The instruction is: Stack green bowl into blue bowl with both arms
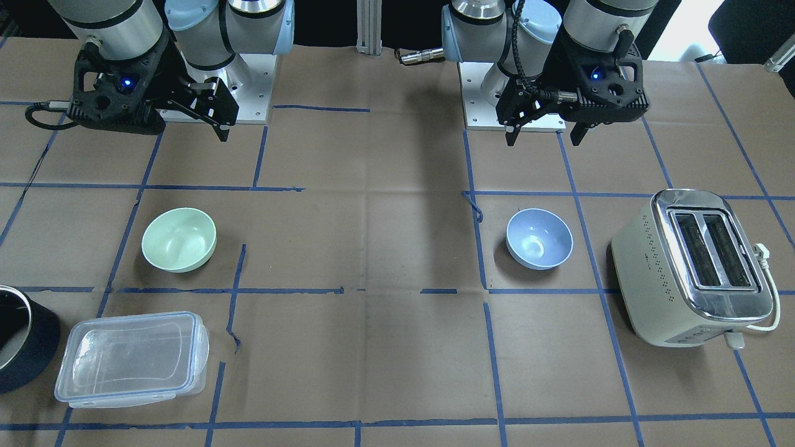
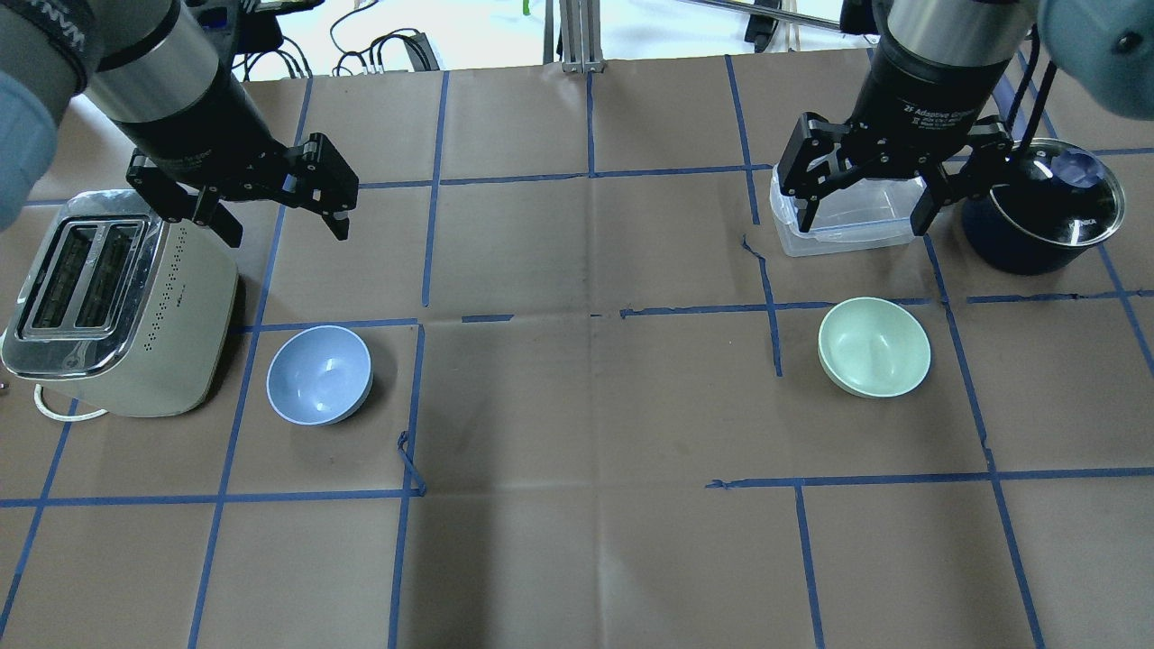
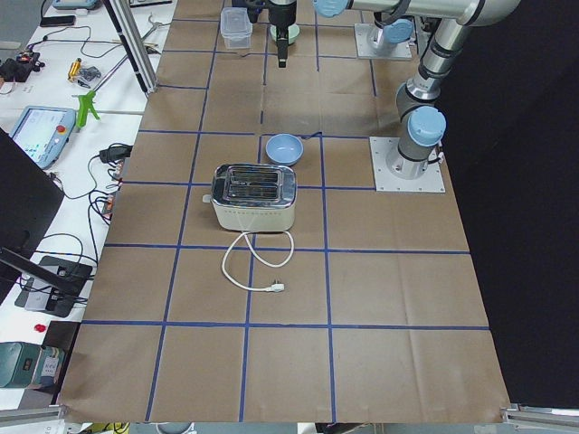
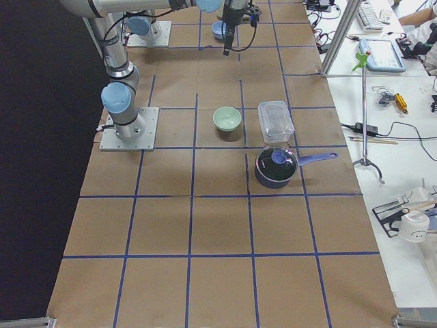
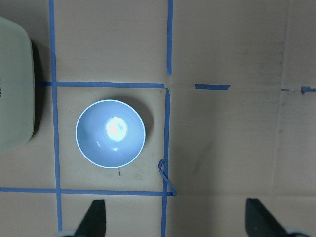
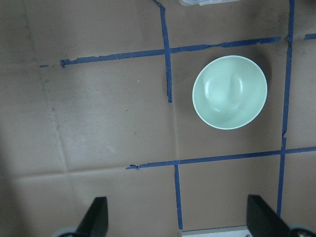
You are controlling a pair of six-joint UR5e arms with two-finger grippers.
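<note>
toaster (image 2: 117,306): on the table (image 2: 586,406), at the end on the robot's left.
cable (image 2: 54,410): on the table at the toaster's left, the side away from the bowls.
blue bowl (image 2: 319,374): just beside the toaster, on its right, not touching it.
green bowl (image 2: 874,347): well apart from the toaster, far to its right, past the blue bowl.
container (image 2: 847,216): far right of the toaster, behind the green bowl as seen from the robot.
pot (image 2: 1041,212): farthest from the toaster, near the container's right side.
left gripper (image 2: 288,236): in the air, near the toaster's right.
right gripper (image 2: 864,227): in the air, far right of the toaster.
</note>
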